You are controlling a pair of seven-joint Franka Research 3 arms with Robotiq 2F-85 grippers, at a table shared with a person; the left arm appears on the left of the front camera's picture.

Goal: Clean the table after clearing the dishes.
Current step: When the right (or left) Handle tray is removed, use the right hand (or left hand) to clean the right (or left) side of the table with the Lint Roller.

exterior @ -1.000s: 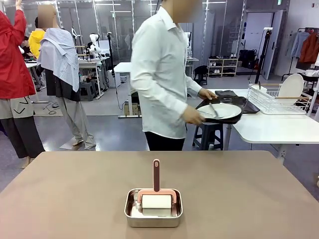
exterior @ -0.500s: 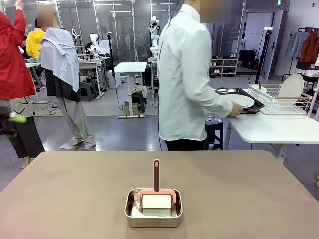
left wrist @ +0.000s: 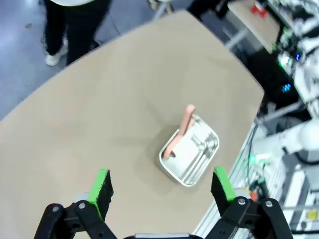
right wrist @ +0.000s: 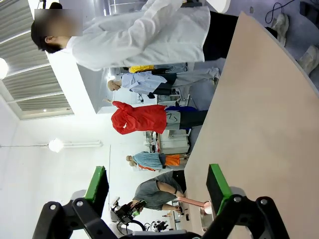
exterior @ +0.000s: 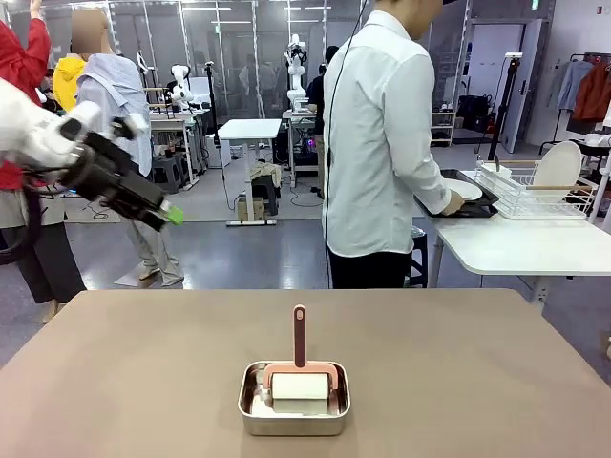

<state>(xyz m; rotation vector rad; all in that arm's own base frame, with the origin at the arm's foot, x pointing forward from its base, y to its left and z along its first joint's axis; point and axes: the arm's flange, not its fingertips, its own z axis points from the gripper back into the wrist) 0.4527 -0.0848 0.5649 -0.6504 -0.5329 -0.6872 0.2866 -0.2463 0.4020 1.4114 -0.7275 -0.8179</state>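
The table [exterior: 143,363] with the taupe-brown top is in the foreground and carries one container, a small steel pan [exterior: 294,412]. The pan stands near the robot's edge, about in the middle of the table's width. In the pan lies a roller [exterior: 300,368] with a white roll and a pink frame, and its pink handle stands straight up out of the pan.

The dishes are not on this table. They are on the white table [exterior: 516,250] at the far right. There a dark tray [exterior: 477,204] holds a white plate [exterior: 465,189] lying flat. I cannot see a fork or a knife on it. The person [exterior: 377,143] in a white shirt stands with the back turned to the robot, one hand [exterior: 451,203] at the tray's near edge. Just beside the tray is a wire rack [exterior: 525,196], and a second plate [exterior: 558,165] stands upright in it.

The left gripper [exterior: 172,215] hangs high in the air at the left, above the table and well apart from the pan. In its wrist view the left gripper [left wrist: 162,186] has its jaws wide apart and holds nothing, and the pan [left wrist: 202,167] with the roller [left wrist: 182,139] is seen far below between the fingers. The right gripper [right wrist: 157,181] is also spread wide and holds nothing, with the table top [right wrist: 259,124] beyond it.
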